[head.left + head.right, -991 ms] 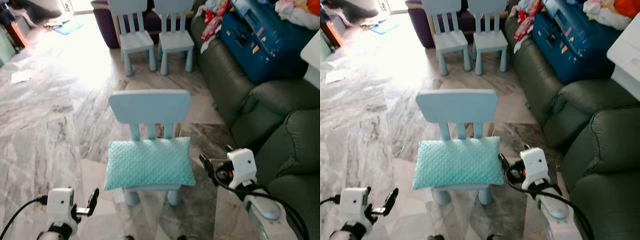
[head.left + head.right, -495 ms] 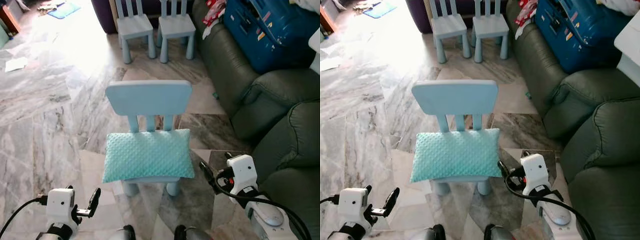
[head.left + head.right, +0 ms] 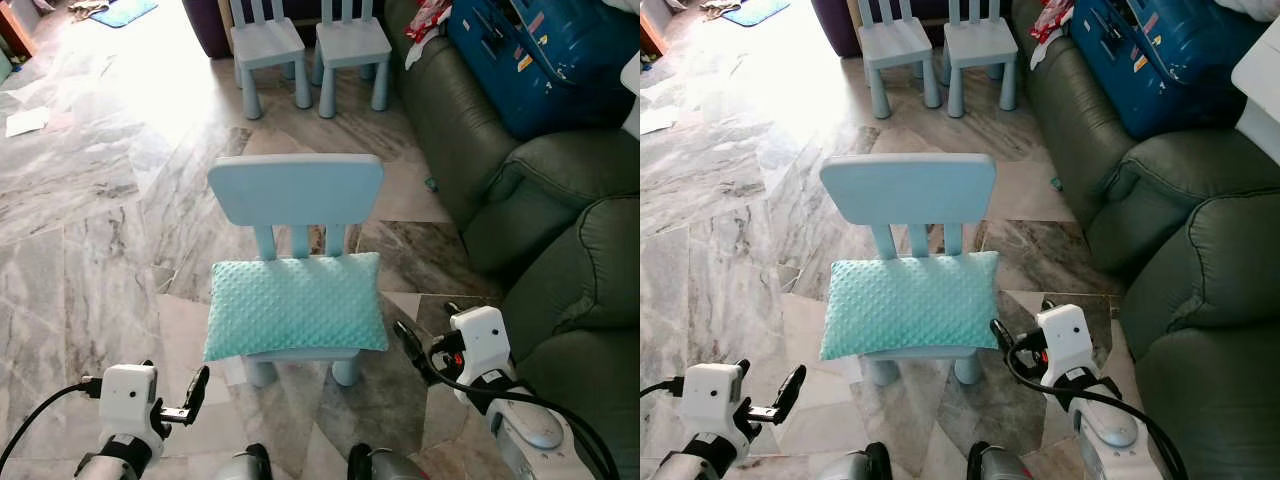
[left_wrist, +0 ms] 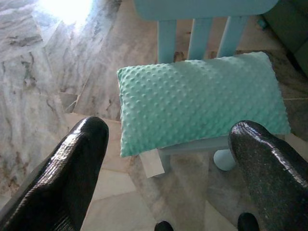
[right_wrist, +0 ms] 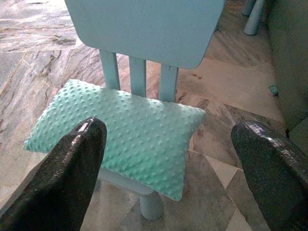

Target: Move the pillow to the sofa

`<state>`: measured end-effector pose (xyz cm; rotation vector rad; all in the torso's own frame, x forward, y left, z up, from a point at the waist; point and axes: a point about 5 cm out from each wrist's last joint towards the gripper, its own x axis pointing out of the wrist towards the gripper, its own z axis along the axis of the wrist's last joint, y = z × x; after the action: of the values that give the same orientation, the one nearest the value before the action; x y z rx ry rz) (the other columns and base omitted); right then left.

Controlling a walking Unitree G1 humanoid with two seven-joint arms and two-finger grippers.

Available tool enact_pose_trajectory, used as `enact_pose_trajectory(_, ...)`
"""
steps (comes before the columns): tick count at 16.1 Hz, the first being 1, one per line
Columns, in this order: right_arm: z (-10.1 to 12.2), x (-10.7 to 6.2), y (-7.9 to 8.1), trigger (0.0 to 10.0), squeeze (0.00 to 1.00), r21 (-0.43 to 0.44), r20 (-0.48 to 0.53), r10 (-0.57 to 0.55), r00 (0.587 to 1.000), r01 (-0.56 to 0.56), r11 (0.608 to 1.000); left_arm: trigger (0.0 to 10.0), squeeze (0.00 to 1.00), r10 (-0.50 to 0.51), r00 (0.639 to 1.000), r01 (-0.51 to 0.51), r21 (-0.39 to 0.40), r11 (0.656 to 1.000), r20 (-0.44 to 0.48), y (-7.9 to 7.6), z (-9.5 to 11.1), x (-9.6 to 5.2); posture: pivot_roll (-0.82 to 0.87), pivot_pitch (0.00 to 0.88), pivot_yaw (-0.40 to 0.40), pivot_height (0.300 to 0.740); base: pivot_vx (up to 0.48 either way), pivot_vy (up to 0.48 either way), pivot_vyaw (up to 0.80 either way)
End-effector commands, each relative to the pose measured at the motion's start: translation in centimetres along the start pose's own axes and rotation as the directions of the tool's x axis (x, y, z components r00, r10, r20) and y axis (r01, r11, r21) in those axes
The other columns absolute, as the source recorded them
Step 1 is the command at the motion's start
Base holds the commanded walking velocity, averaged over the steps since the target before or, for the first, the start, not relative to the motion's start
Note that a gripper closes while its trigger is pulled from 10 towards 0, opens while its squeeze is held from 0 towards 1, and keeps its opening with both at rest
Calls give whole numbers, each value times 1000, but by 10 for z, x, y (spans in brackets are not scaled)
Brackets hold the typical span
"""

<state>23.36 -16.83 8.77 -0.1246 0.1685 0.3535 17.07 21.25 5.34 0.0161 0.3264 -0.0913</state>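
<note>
A mint green dotted pillow [image 3: 296, 304] lies flat on the seat of a small light blue chair [image 3: 296, 190] right in front of me. The dark green sofa [image 3: 560, 250] runs along the right side. My left gripper [image 3: 197, 388] hangs low at the chair's front left, open and empty. My right gripper [image 3: 411, 344] hovers beside the pillow's right end, open, a short gap away. Both wrist views look at the pillow [image 4: 202, 98] [image 5: 125, 127] between wide-spread black fingers [image 4: 72, 168].
Two more light blue chairs [image 3: 310, 45] stand at the back. A blue suitcase [image 3: 530, 55] and clothes lie on the far sofa seat. Marble floor [image 3: 90, 230] stretches to the left. My feet [image 3: 300, 466] show at the bottom edge.
The camera has tilted down and come a little closer to the chair. Both grippers stay open at about the same places beside the chair.
</note>
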Motion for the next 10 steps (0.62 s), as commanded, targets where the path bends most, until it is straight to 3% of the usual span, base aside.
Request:
enact_pose_trajectory(1,3,-2,3,10000,0,1,6,21,1000,-21,1000,10000,0,13,999,-13,7,1000,-29,0,-3,-4,-111,258,9,740,0,0,0)
enact_pose_trajectory(7,3,-1,3,10000,0,-3,3,28,1000,-28,1000,10000,0,22,999,-22,9,1000,-45,1,-4,-5,-114,255,9,740,0,0,0)
enact_pose_trajectory(10,3,-1,3,10000,0,-5,4,32,999,-32,999,10000,0,18,999,-17,9,1000,-46,1,-5,-3,-115,252,9,715,0,0,0)
